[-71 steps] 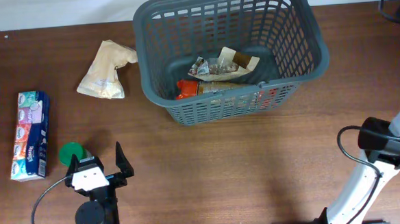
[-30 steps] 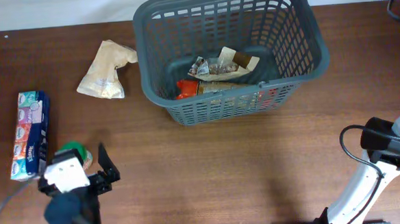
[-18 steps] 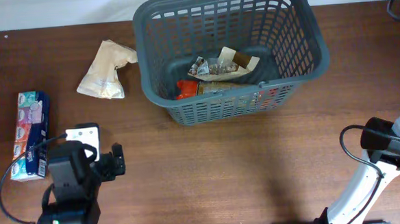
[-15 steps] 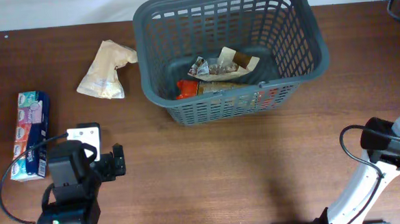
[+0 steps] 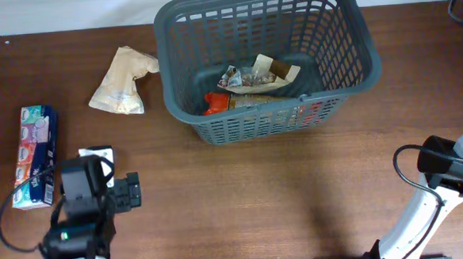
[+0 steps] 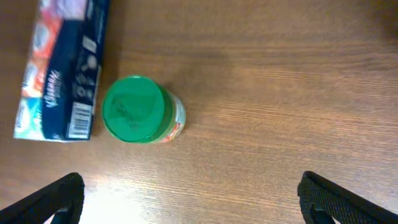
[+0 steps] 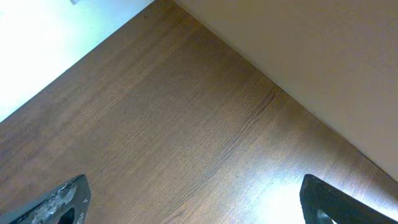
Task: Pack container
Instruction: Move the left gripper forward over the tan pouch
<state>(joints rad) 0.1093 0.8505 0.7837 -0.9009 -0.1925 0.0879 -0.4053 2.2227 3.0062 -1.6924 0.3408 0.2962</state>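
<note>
The container, a large dark grey basket, stands at the back centre and holds snack packets and a red item. A jar with a green lid stands upright on the table next to a tissue pack. My left gripper is open and empty, hanging above the table just short of the jar. In the overhead view my left arm hides the jar. My right gripper is open and empty over bare table near the wall.
A beige bag lies left of the basket. The tissue pack lies at the far left. My right arm stands at the right edge with its cable.
My left arm has turned in place above the green-lidded jar, which it now covers in the overhead view. The right arm and the basket have not moved.
</note>
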